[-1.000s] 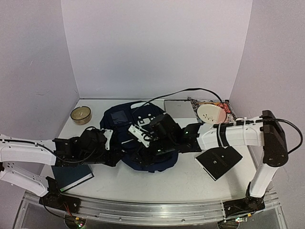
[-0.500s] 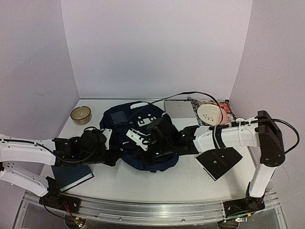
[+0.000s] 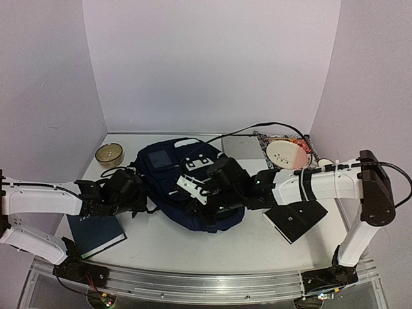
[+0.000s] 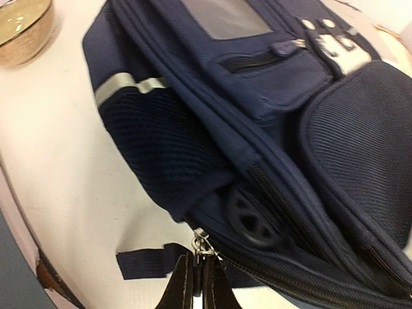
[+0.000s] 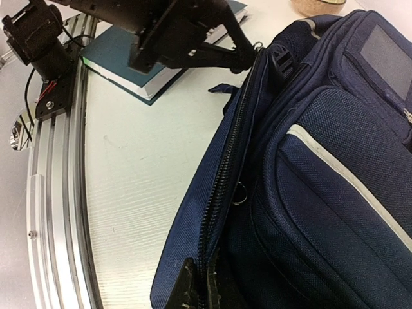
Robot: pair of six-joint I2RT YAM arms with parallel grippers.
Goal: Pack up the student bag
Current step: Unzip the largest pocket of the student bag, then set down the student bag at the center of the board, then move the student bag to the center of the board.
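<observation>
The student bag [image 3: 183, 183], navy blue with white trim, lies in the middle of the table. My left gripper [image 4: 200, 261] is shut on the metal zipper pull [image 4: 202, 243] at the bag's left corner; in the top view it sits at the bag's left edge [image 3: 140, 196]. My right gripper [image 5: 207, 278] is shut on the bag's zippered edge [image 5: 222, 187], pinching the fabric beside the zip teeth at the near side of the bag [image 3: 201, 207]. A small metal ring [image 5: 240, 192] hangs just inside the opening.
A dark hardcover book [image 3: 96, 233] lies at the near left beside the left arm. A round bowl [image 3: 109, 154] stands at the back left. At the back right are a grey flat pad [image 3: 241, 145] and a pink plate [image 3: 286, 154] on a patterned mat. A black square panel [image 3: 296, 219] lies under the right arm.
The right gripper has closed on the bag's zippered edge. The left gripper has drawn back to the left with the zipper pull, and the bag has stretched out between the two.
</observation>
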